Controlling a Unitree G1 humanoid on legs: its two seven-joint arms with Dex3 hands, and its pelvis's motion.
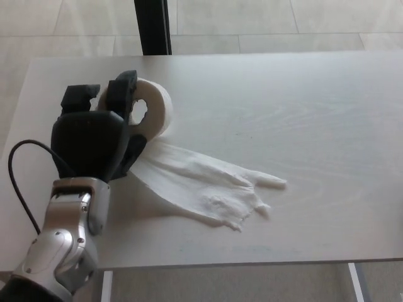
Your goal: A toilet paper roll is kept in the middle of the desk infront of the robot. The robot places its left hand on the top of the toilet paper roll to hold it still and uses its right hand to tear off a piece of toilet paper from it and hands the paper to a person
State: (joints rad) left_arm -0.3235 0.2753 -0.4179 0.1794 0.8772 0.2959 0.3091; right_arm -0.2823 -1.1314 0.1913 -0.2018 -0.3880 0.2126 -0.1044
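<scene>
The white toilet paper roll (153,108) stands tilted on the pale desk (302,113), left of the middle, with its hole facing me. A loose, crumpled tail of paper (208,182) trails from it to the right and lies flat on the desk, ending in a torn edge. My left hand (94,141) is black and hangs over the roll's left side. Its fingers (123,91) are spread and hold the roll. My right hand does not show.
A black cable (19,170) loops beside my silver left forearm (63,239). A dark post (152,26) stands behind the desk's far edge. The desk's near edge runs along the bottom, with tiled floor beyond.
</scene>
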